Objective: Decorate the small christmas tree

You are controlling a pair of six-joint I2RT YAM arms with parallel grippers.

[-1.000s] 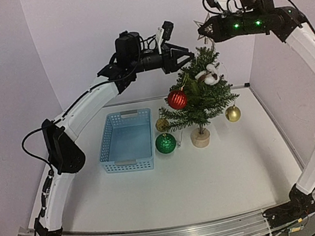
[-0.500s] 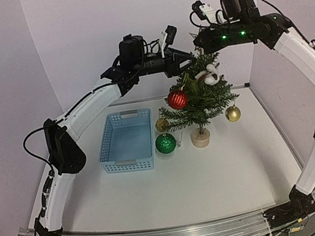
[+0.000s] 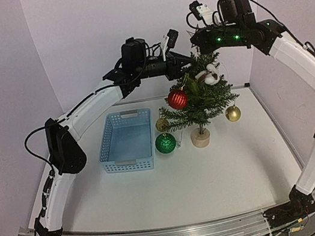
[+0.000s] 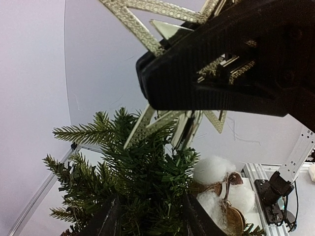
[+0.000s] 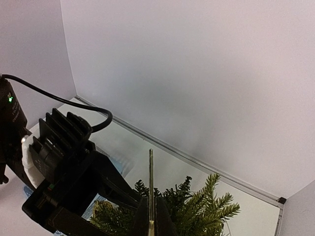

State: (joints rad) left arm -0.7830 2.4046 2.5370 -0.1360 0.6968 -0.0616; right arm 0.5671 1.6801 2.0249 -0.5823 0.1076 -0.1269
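Okay, R tool (image 4: 152, 78) clenched on star (image 4: 170, 30), L tool (image 4: 150, 219) straddling tree (image 4: 133, 167) tip (can't tell if pinching), so I'd lower star straight down, slow, tip centred.

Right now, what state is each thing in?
small christmas tree, upright
gold star, held at the treetop
right gripper, shut on gold star
left gripper, astride treetop, grip unclear
blue basket, empty
red bauble, hung on tree
green bauble, hung on tree
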